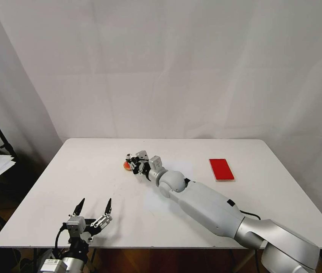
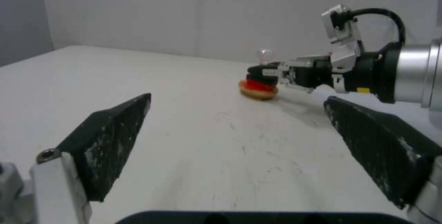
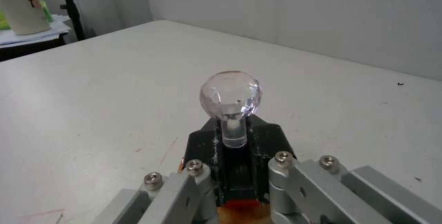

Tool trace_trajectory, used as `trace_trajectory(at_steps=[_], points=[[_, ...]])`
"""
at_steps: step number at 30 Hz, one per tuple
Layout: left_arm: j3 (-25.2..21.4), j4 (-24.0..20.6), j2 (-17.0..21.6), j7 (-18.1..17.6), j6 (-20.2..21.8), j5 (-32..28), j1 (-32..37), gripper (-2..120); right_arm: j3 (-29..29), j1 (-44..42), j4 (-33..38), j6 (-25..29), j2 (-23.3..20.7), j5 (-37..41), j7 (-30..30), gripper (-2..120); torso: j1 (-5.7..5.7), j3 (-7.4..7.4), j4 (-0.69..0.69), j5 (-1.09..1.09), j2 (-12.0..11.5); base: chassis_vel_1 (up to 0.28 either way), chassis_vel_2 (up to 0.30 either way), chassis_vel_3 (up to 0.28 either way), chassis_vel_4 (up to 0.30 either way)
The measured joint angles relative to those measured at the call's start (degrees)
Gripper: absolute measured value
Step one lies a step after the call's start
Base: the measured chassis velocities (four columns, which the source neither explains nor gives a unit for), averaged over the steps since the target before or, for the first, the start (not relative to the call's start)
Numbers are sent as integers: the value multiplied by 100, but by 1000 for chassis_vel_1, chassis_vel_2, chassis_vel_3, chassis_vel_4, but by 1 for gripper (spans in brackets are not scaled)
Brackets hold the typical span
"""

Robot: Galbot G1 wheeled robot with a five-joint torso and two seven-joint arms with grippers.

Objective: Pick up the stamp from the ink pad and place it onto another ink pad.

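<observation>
Clear plastic knob and black block make the stamp (image 3: 231, 113) look light, rigid and slippery up top; the right gripper (image 2: 265, 73) clenches its block, resting on the round pad (image 2: 258, 91). Left gripper (image 1: 94, 207) hangs spread, idle.

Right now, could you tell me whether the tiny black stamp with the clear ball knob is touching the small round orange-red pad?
Touching: the left wrist view shows the stamp resting on the round pad, gripped by the right gripper.
</observation>
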Motion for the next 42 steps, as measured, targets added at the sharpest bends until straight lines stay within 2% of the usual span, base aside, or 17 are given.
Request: trace_trajectory(at_steps=[9,12,15,19,20,24,25,29,30,33,34,37,38,42], points=[[0,0,0,0,0,0,0,100,0,-37,44,13,-11,-19,-1,13,0,0,0,0,0,0,0,0,0],[0,0,0,0,0,0,0,100,-1,-38,89,0,-18,-11,4,27,0,0,0,0,0,0,0,0,0],[0,0,0,0,0,0,0,100,-1,-32,125,-7,-22,-7,9,33,0,0,0,-1,0,0,0,0,0],[0,0,0,0,0,0,0,100,-2,-26,177,-19,-36,-3,17,53,0,0,0,0,0,0,0,0,0],[0,0,0,0,0,0,0,100,-2,-26,177,-19,-36,-3,17,53,0,0,0,0,0,0,0,0,0],[0,0,0,0,0,0,0,100,-9,-26,241,-33,-53,-1,28,71,0,0,0,0,0,0,0,0,0],[0,0,0,0,0,0,0,100,-9,-26,241,-33,-53,-1,28,71,0,0,0,0,0,0,0,0,0],[0,0,0,0,0,0,0,100,-9,-30,384,-58,-144,1,41,90,0,0,1,0,0,0,0,0,0],[0,0,0,0,0,0,0,100,-9,-30,384,-58,-144,1,41,90,0,0,1,0,0,0,0,0,0],[0,0,0,0,0,0,0,100,-21,-94,760,-108,-411,-69,58,100,0,0,1,0,0,0,0,0,0],[0,0,0,0,0,0,0,100,-21,-94,760,-108,-411,-69,58,100,0,0,1,0,0,0,0,0,0],[0,0,0,0,0,0,1,100,-47,-293,1378,-119,-1032,-465,58,110,0,0,0,2,0,0,0,0,0],[0,0,0,0,0,0,1,100,-47,-293,1378,-119,-1032,-465,58,110,0,0,0,2,0,0,0,0,0],[0,0,0,0,0,0,0,100,49,-612,2248,-126,-1785,-738,51,114,0,0,-1,3,0,0,0,0,0]])
